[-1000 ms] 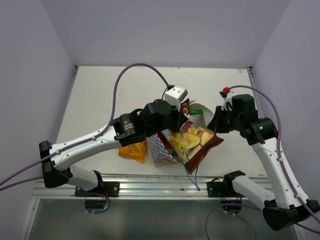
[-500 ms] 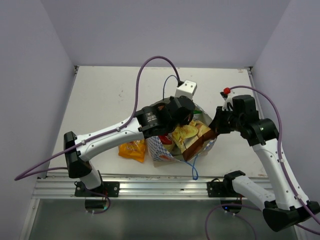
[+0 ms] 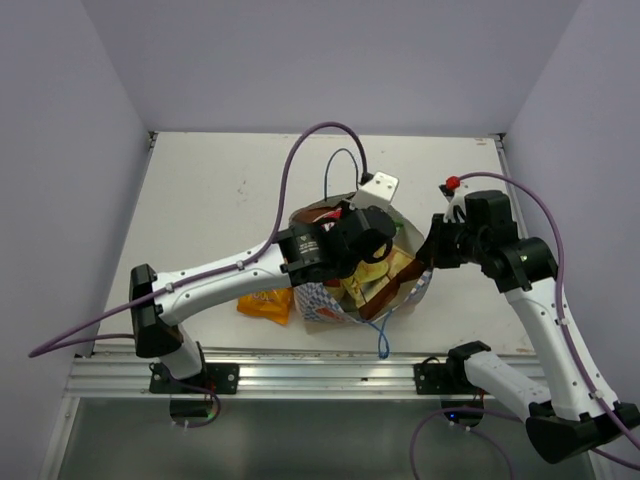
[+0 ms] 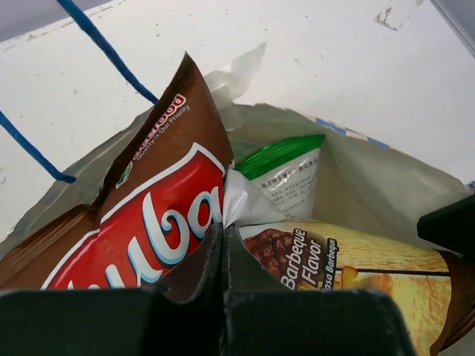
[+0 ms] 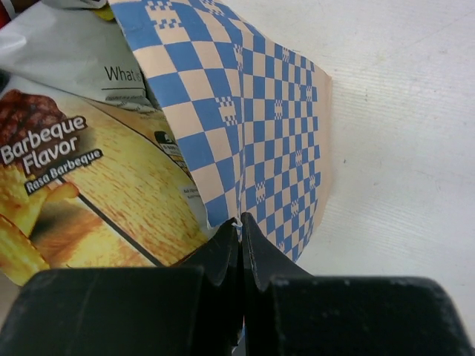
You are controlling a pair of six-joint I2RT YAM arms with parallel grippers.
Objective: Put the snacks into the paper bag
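Bagging snacks, mid-task by the look: at least two in, one still out. Paper bag (image 3: 325, 303) at centre of table (image 3: 200, 200), mouth up, bare top behind and to L. Right gripper (image 5: 239, 226) pinched shut on checkered rim, propping mouth open. Left gripper (image 4: 223, 241) inside mouth, clamped on brown Chuba packet (image 4: 148, 222), green packet (image 4: 286, 167) deeper in beside it. Next, prob.: let go, back straight up, mind blue cord handle (image 4: 104, 48) close by. Then orange packet (image 3: 265, 302), just L of bag, near front edge.

top: overhead, far | left wrist: close, inside paper bag (image 4: 371, 174) | right wrist: close, same bag outside
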